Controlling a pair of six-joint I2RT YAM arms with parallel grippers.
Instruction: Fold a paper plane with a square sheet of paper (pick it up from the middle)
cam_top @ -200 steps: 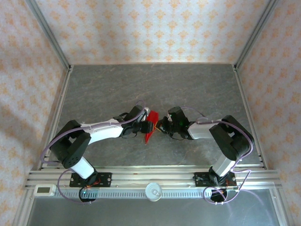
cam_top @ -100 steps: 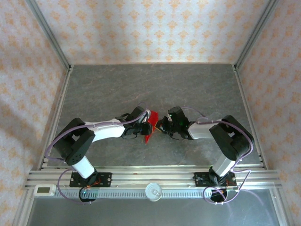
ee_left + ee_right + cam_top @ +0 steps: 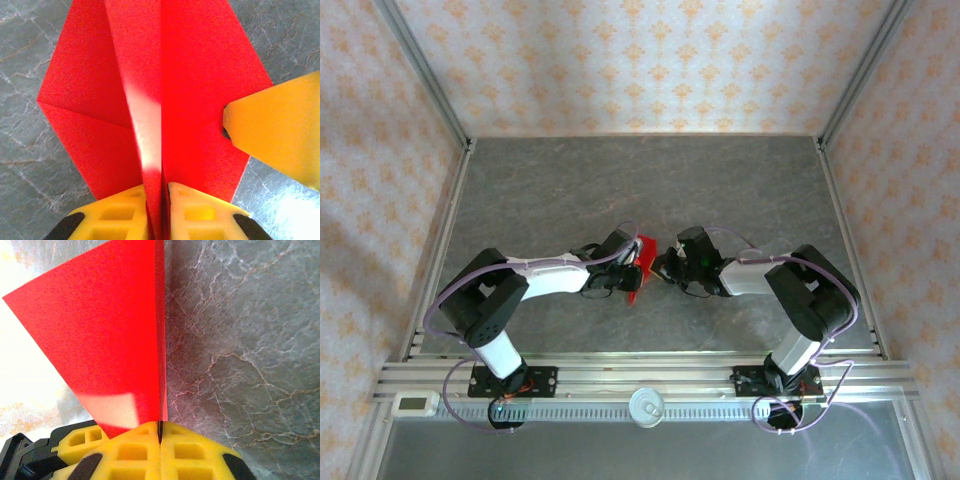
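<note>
The left gripper has its two yellow fingers drawn in on the raised centre fold of the paper plane, with the red ridge pinched in the thin slit between them. The right gripper is squeezed tight as well, its pads meeting with a thin edge of the red paper caught in the seam. In the left wrist view, one of the right gripper's yellow pads presses against the plane's right-hand edge.

From above, the two grippers meet nose to nose with the plane between them. It shows there as a narrow red sliver, its slimmer end toward the near rail. From up there I can't quite tell whether that end rests on the table or hangs just off it.

Up close, the plane's flaps spread to either side of the fold. Their outer edges are crisp and straight, and a slanting crease crosses the left flap.

Grey marbled table surface stretches around the pair. It is widest toward the back wall and generous out to the metal frame posts on each side. The strip between the grippers and the rail where the arm bases sit is narrower. Both arms are bent, with their elbows swung outward.
</note>
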